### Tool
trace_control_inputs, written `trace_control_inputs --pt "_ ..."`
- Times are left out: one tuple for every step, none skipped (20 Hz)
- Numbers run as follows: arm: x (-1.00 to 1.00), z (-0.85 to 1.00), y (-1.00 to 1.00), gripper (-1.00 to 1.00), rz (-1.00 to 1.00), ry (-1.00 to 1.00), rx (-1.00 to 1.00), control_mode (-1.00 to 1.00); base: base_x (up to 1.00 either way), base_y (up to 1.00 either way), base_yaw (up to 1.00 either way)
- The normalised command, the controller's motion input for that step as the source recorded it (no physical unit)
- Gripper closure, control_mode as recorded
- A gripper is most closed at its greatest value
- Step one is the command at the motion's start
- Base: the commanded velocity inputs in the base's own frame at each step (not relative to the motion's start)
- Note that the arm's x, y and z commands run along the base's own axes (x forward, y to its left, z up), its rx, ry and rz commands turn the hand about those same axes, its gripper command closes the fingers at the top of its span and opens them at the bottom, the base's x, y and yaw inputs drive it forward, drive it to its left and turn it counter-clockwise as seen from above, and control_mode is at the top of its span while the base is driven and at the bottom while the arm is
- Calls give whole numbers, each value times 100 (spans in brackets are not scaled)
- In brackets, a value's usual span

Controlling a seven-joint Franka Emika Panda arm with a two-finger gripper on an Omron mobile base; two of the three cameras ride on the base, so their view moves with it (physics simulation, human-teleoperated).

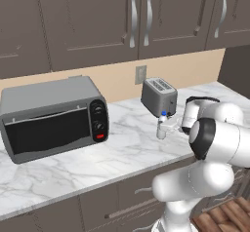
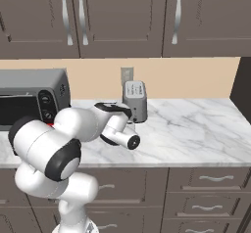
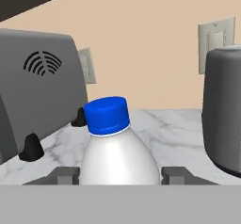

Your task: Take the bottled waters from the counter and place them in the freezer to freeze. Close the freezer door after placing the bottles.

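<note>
Now: tool (image 3: 120, 176) clamps whitish bottle (image 3: 117, 157) mid-desk (image 1: 122, 143), near toaster (image 1: 159, 97) | risk: low grip, bottle tips when lifted

A toaster oven (image 1: 53, 116) sits on the counter (image 1: 122, 148) at the left of the left base view, with a toaster (image 1: 159, 97) further right, near the back wall. A bottle (image 1: 161, 125) stands upright on the counter just in front of the toaster, right of centre. The gripper (image 1: 170, 126) is at its right side; in the hand view the bottle (image 3: 117, 148) stands between the two fingertips (image 3: 63, 175). A wall outlet (image 1: 140, 74) is behind the toaster, and cabinets (image 1: 122, 16) fill the top of the frame.
</note>
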Motion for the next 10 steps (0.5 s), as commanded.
trace_control_inputs --pt "0 0 0 100 0 0 0 -100 0 0 0" --pt "0 0 0 100 0 0 0 -100 0 0 0" --pt "0 0 4 100 0 0 0 -100 0 0 0" --pt "0 0 16 100 0 0 0 -100 0 0 0" --pt "0 0 11 100 0 0 0 -100 0 0 0" --pt "0 0 14 100 0 0 0 -100 0 0 0" --pt "0 1 23 100 0 0 0 -100 0 0 0" --pt "-1 8 21 100 1 0 0 -100 0 0 0" --pt "-15 16 16 100 3 0 0 -100 0 0 0" --pt "-7 34 17 100 3 0 0 -100 0 0 0"
